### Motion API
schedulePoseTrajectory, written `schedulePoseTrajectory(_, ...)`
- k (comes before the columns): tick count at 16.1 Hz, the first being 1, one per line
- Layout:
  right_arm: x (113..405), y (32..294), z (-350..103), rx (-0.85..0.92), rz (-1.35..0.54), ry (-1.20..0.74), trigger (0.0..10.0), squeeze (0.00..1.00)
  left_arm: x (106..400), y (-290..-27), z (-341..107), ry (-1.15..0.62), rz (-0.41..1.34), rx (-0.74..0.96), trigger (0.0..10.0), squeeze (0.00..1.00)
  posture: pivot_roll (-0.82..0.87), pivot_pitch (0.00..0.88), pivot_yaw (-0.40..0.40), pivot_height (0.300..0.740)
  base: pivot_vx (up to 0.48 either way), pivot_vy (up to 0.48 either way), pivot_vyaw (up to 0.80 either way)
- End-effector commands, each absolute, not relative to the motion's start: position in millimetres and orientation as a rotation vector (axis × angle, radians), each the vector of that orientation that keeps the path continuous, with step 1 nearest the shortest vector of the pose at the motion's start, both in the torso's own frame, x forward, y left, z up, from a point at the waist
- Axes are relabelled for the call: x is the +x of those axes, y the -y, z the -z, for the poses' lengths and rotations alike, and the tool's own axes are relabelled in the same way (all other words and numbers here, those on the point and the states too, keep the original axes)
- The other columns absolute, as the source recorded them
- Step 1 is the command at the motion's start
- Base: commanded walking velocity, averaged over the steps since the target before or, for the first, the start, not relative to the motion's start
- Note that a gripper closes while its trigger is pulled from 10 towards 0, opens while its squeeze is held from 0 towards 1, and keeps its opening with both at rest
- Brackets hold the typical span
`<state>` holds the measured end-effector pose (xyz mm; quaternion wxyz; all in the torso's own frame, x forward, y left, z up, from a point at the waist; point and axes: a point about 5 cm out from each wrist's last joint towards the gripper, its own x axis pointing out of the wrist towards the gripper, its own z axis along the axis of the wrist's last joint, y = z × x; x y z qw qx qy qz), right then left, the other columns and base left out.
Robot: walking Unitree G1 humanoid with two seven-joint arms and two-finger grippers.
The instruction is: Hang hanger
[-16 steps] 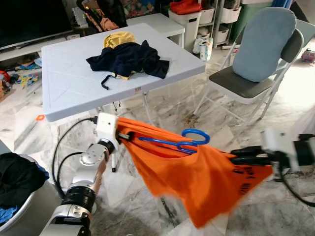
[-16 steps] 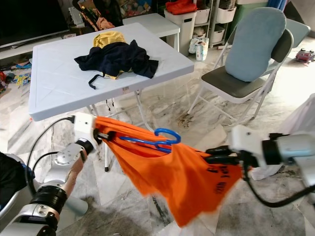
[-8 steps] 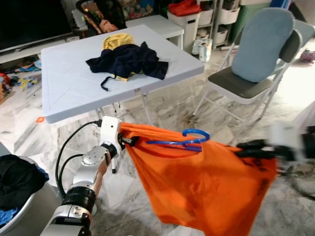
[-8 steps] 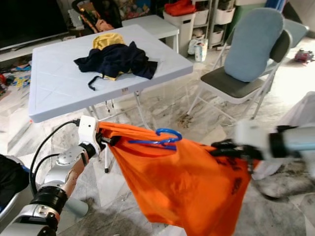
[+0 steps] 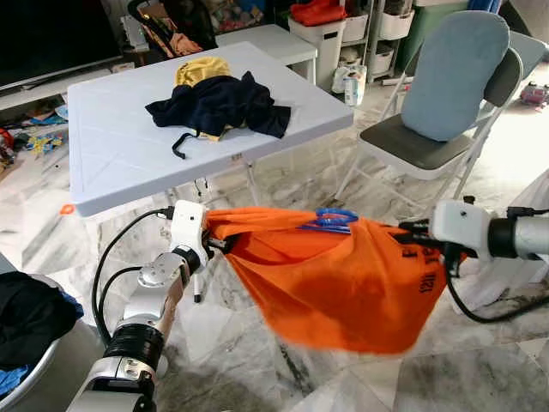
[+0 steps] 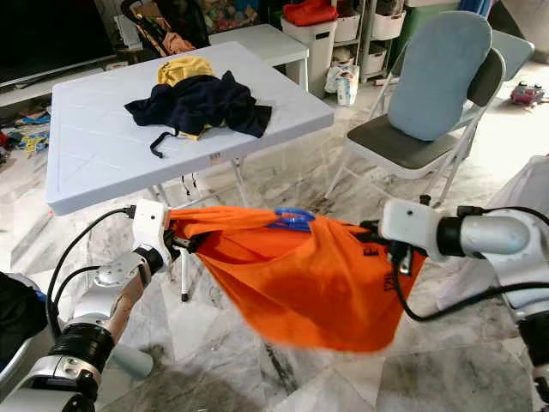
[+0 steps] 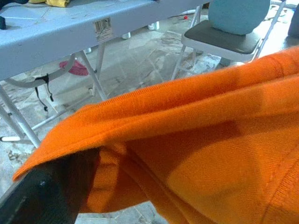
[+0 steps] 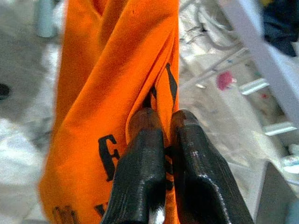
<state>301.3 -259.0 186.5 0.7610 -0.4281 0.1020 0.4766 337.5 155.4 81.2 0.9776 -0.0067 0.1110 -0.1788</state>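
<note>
Orange shirt [image 5: 343, 279] stretched in mid-air between both arms, above the marble floor [image 5: 257, 343] in front of the table [image 5: 111, 146]. Left gripper [image 5: 225, 243] jaws clamp one end, right gripper [image 5: 410, 236] jaws pinch the other. Blue hanger [image 5: 330, 219] sits at the shirt's top edge, between the two grippers, touching neither.

I see a white folding table [image 5: 129, 146] in the upper left of the frame. A pile of dark blue clothes [image 5: 219, 103] lies on it, with a yellow cloth [image 5: 202, 69] touching the pile at the far side. The floor [image 5: 257, 343] below is grey marble tile.
</note>
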Motion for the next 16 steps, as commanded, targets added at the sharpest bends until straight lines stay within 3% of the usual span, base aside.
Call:
schedulePoseTrajectory(1, 292, 287, -204, -0.908, -1.004, -0.249, 10.0, 0.0, 336, -183, -82, -0.237, 0.271, 0.014, 10.0, 0.0, -0.14, 0.0, 0.086, 0.74, 0.0, 0.0, 0.0)
schedulePoseTrajectory(4, 269, 303, -220, -0.8, -1.114, -0.312, 10.0, 0.0, 335, -189, -80, -0.25, 0.257, 0.019, 10.0, 0.0, -0.16, 0.0, 0.1, 0.74, 0.0, 0.0, 0.0)
schedulePoseTrajectory(10, 259, 307, -251, -0.684, -1.166, -0.239, 10.0, 0.0, 338, -181, -79, -0.27, 0.275, 0.009, 10.0, 0.0, -0.17, 0.0, 0.114, 0.74, 0.0, 0.0, 0.0)
schedulePoseTrajectory(16, 257, 296, -284, -0.487, -1.225, -0.032, 10.0, 0.0, 335, -180, -72, -0.311, 0.299, -0.025, 10.0, 0.0, -0.17, 0.0, 0.112, 0.74, 0.0, 0.0, 0.0)
